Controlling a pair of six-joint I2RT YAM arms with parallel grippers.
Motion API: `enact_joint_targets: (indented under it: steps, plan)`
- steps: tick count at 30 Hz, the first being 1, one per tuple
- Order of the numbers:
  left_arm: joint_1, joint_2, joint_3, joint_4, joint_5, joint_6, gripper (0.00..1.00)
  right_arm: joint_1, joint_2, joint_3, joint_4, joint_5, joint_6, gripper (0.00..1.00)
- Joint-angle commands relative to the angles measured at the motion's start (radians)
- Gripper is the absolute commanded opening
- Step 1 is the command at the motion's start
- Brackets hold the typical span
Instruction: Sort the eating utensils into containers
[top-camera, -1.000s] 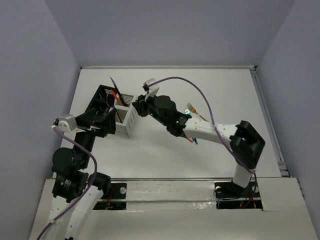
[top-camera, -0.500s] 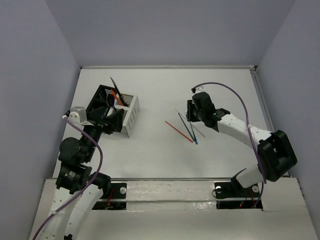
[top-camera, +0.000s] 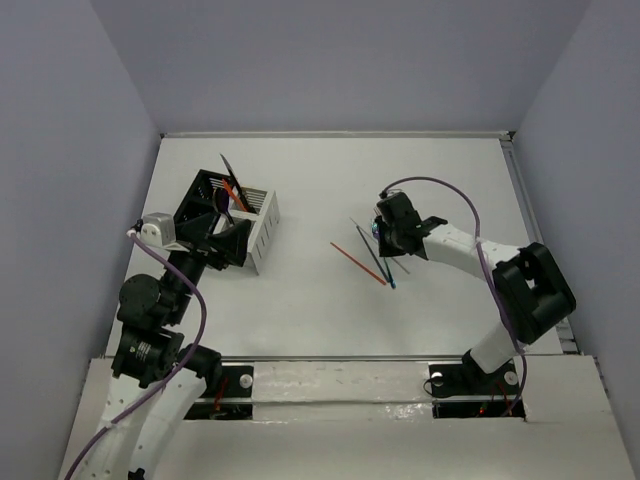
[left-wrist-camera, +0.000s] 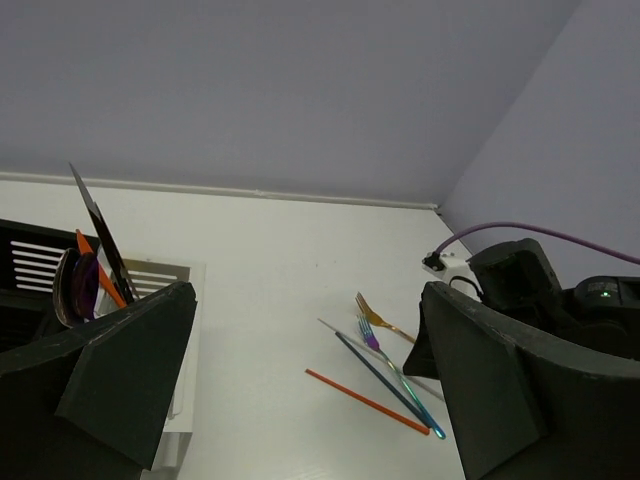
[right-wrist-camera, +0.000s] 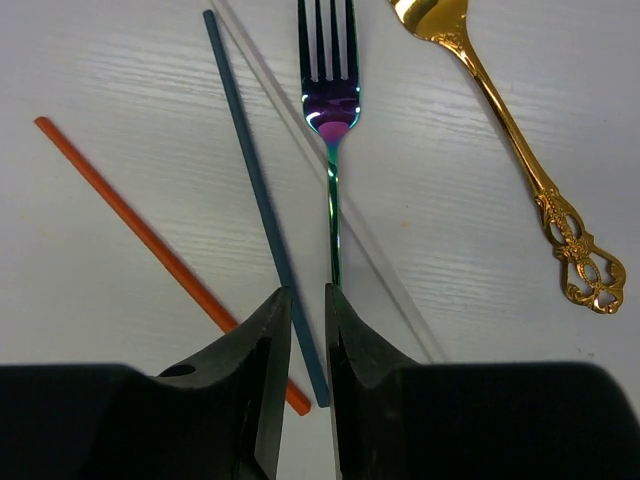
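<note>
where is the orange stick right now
In the top view the orange stick lies on the table right of centre, leftmost of the loose pieces, just left of the dark blue stick.

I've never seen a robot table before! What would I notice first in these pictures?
Probably the shiny rainbow fork lying on the white table, right in front of the right gripper, with a gold fork beside it. On the table's left side, a black caddy, next to a white caddy, has cutlery standing in it.
</note>
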Motion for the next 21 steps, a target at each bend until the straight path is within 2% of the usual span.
enact_joint_targets:
  steps: [1, 18, 21]
  plan:
    - [-0.005, 0.011, 0.01, 0.038, 0.022, -0.01, 0.99, -0.015, 0.046, 0.018, -0.001, 0.008, 0.012, 0.25]
    - [-0.005, 0.032, 0.007, 0.049, 0.071, -0.017, 0.99, -0.024, 0.124, 0.026, -0.008, 0.034, 0.02, 0.22]
    - [-0.005, 0.045, 0.007, 0.052, 0.088, -0.02, 0.99, -0.024, 0.137, 0.032, -0.012, 0.038, 0.02, 0.18]
